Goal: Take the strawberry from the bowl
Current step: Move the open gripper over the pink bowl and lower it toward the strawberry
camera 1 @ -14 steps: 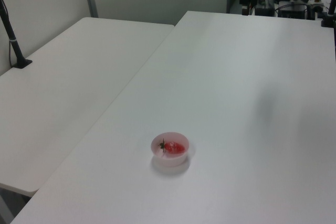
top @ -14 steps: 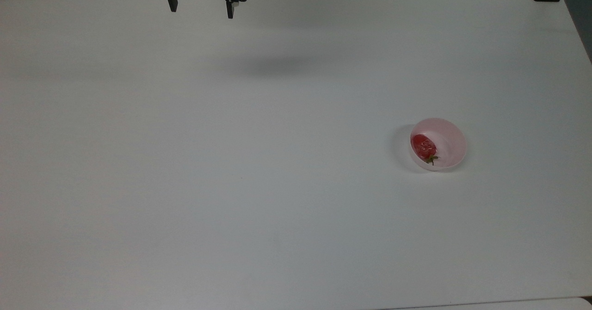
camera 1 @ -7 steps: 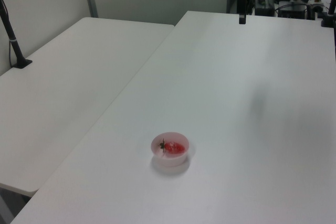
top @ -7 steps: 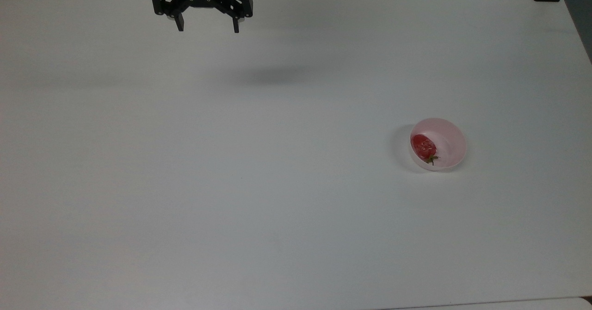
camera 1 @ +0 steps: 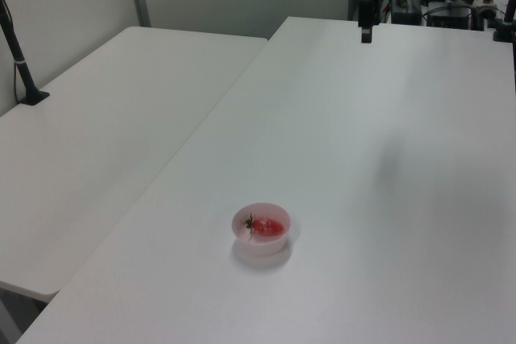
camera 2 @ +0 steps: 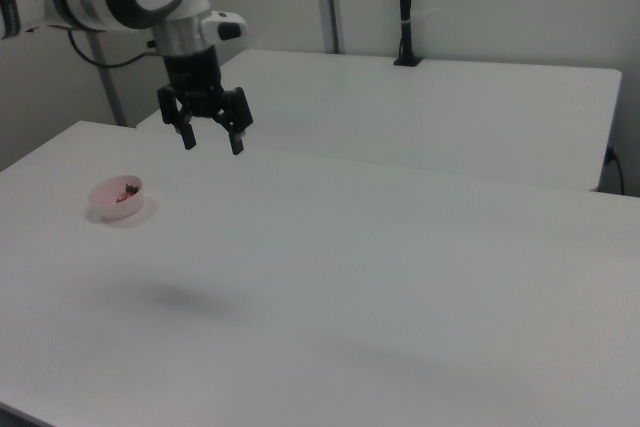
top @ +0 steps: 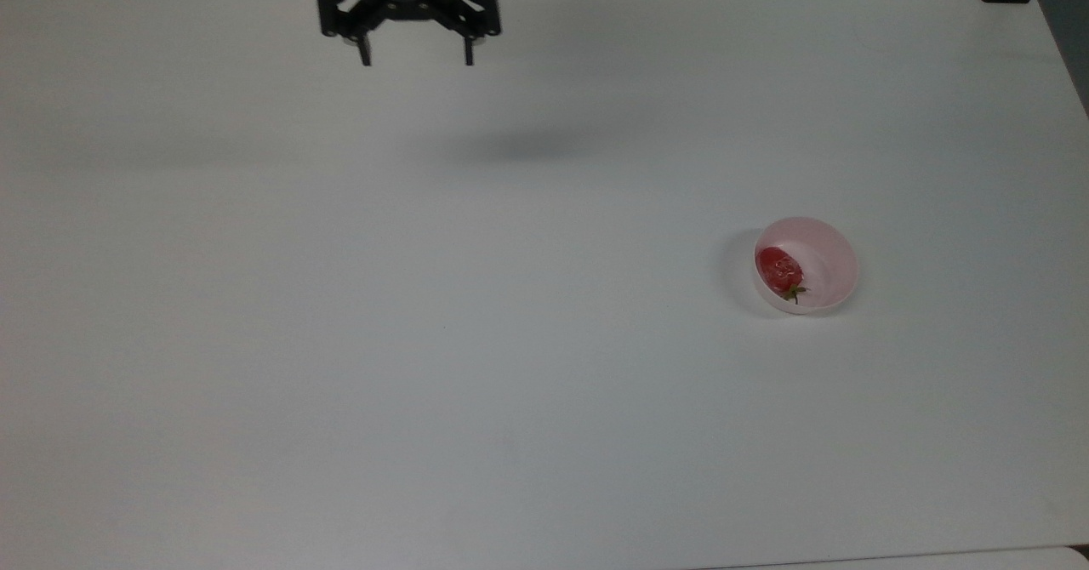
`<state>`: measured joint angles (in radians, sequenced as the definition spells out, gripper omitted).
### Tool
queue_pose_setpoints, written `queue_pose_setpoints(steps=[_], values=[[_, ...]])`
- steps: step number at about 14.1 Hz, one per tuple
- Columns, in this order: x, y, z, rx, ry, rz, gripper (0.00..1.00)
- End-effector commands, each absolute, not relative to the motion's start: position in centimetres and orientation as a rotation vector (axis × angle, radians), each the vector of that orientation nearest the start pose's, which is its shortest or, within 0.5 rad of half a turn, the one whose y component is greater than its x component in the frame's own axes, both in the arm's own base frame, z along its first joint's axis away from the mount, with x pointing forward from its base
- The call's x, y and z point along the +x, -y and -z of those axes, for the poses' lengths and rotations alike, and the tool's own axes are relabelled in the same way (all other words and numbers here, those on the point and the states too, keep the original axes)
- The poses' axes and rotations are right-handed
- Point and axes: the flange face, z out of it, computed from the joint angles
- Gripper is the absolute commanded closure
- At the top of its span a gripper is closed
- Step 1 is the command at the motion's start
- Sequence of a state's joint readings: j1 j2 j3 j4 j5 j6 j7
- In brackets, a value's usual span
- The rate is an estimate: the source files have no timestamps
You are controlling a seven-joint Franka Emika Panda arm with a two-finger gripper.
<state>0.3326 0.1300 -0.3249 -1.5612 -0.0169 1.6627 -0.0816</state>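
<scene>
The jaws hang high over the white bench, both fingers pointing straight down and spread wide apart with nothing between them, a stance that suits a descent from above onto something small. Directly beneath them the bench is bare apart from their own soft shadow. Well away from the jaws, toward the top view's lower right, sits the pink bowl. The strawberry lies inside it, pressed against the wall nearest the jaws, green stem toward the rim. That wall leaves little room for a finger, so the approach probably needs care.
</scene>
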Motion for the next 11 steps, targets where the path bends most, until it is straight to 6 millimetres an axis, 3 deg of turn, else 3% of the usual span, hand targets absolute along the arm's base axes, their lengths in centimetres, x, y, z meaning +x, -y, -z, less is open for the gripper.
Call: queue_pose_setpoints(steps=[1, 4, 7, 11], values=[[60.2, -10.3, -55.0, -3.181, 0.339, -0.012, 0.00], [61.5, -20.0, -51.3, -3.136, 0.301, 0.157, 0.00], [61.5, -27.9, -46.7, -3.090, 0.335, 0.221, 0.00], [62.3, -36.0, -40.5, -3.086, 0.332, 0.307, 0.01]])
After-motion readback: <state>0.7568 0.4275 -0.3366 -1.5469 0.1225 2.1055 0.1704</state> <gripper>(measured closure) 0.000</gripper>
